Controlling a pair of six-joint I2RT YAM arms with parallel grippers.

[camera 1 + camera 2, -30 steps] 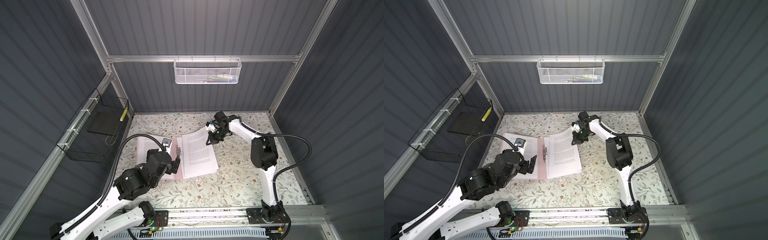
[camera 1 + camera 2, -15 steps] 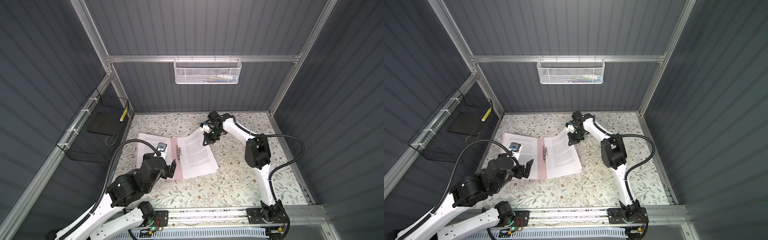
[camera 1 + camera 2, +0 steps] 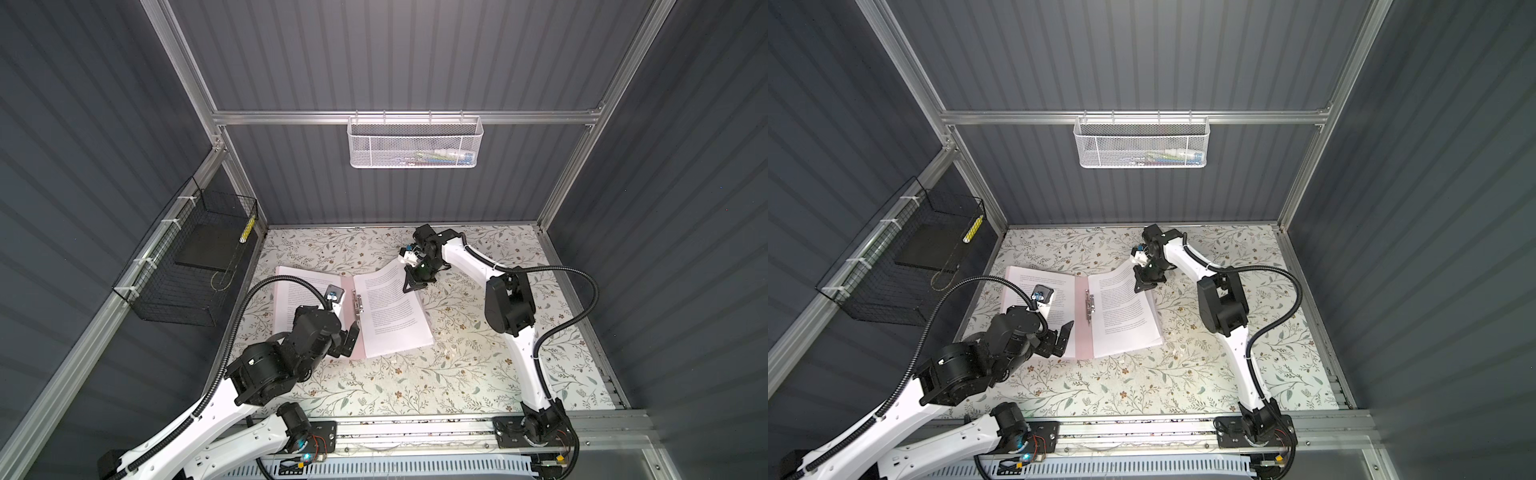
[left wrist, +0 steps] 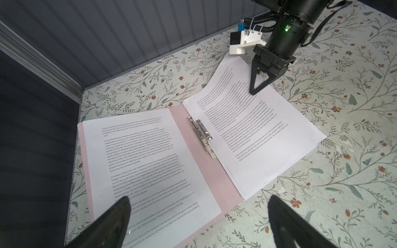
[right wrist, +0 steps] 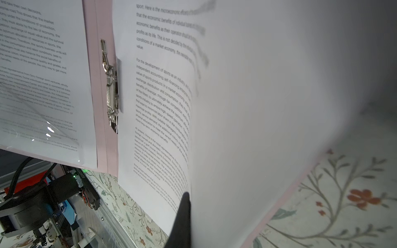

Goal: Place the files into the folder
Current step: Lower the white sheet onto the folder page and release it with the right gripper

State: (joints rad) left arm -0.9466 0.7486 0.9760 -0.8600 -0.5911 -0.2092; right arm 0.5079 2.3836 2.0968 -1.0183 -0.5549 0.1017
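Nearly there imo: folder [image 4: 214, 178] open flat on counter [image 3: 415, 382], files [image 4: 268, 133] on both halves (one sheet left, skewed stack right). Right end effector [image 4: 254, 92] pinched shut on top sheet's far corner, curled up. Left end effector [image 4: 197, 214] wide, empty, over near edge. Todo: square up, close. Clip [image 4: 203, 134] at spine may snag; wall baskets [image 3: 187, 266] well apart.

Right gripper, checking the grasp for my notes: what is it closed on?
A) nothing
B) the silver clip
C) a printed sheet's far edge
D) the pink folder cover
C: the right gripper pinches the curled-up sheet lying on the folder's right half.
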